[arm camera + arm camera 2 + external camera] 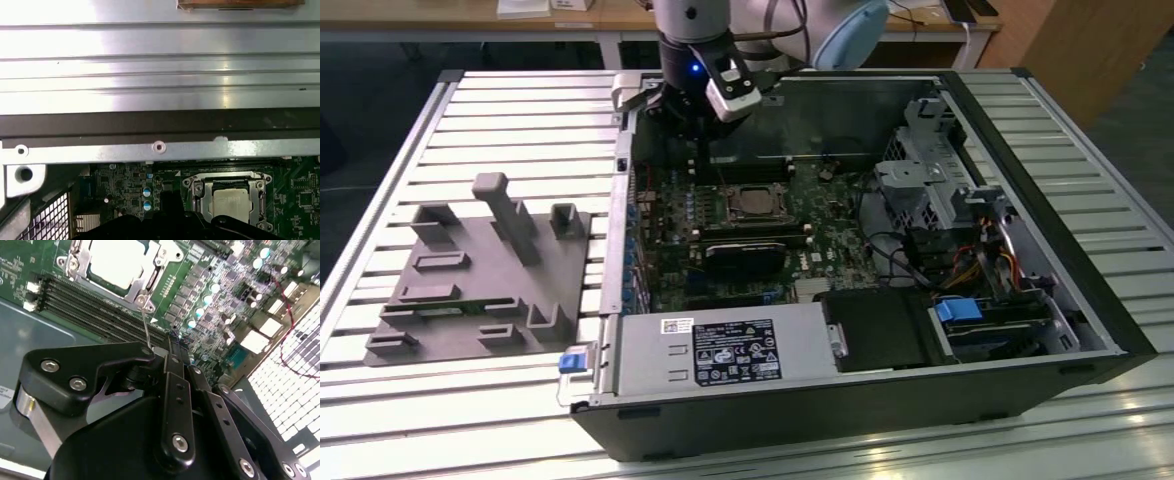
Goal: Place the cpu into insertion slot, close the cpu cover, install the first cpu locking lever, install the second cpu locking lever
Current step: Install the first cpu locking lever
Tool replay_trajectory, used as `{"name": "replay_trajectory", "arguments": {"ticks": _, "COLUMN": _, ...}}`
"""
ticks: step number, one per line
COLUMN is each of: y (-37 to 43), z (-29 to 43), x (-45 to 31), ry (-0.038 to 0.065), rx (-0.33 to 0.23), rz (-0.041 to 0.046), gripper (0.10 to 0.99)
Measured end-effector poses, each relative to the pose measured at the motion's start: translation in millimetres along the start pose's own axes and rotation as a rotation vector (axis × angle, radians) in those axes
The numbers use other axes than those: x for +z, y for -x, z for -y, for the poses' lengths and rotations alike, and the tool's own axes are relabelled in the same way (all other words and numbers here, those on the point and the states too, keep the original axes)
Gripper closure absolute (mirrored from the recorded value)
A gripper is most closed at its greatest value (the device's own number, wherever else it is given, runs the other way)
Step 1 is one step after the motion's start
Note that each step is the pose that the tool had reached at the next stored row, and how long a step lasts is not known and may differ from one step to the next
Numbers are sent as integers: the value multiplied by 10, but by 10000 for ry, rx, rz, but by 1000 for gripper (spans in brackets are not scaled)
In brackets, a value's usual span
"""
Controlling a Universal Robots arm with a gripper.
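Observation:
The cpu lies flat in the insertion slot on the green board, its silver top bright in both wrist views. The cpu cover is folded down as a metal frame around it. A thin wire locking lever stands up from the socket's corner and reaches my fingertips. My gripper hangs over the case's far side, just beyond the socket, its fingers pressed together on the lever's end.
Long black memory slots run beside the socket. A black block sits nearer on the board, the power supply in front, and the drive cage with cables at the exterior view's right. A grey fixture plate lies left of the case.

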State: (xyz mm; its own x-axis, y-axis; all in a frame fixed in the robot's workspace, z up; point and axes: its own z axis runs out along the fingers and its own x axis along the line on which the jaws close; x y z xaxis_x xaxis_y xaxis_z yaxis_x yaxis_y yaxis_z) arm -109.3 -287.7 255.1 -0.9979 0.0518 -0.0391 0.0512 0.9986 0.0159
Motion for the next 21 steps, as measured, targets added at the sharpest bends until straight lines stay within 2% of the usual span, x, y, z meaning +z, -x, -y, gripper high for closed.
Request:
{"name": "replay_trajectory", "arguments": {"ticks": 3, "y": 5, "z": -25, "x": 1, "ry": 0, "rx": -5, "rz": -1, "gripper": 973}}
{"name": "replay_trajectory", "arguments": {"ticks": 6, "y": 46, "z": -31, "x": 3, "ry": 1, "rx": -6, "rz": -1, "gripper": 973}}
{"name": "replay_trajectory", "arguments": {"ticks": 12, "y": 223, "z": -41, "x": 14, "ry": 0, "rx": -8, "rz": -9, "gripper": 973}}
{"name": "replay_trajectory", "arguments": {"ticks": 18, "y": 475, "z": -54, "x": 40, "ry": -3, "rx": -7, "rz": -51, "gripper": 973}}
{"name": "replay_trajectory", "arguments": {"ticks": 21, "y": 522, "z": -56, "x": 50, "ry": -4, "rx": -9, "rz": -60, "gripper": 973}}
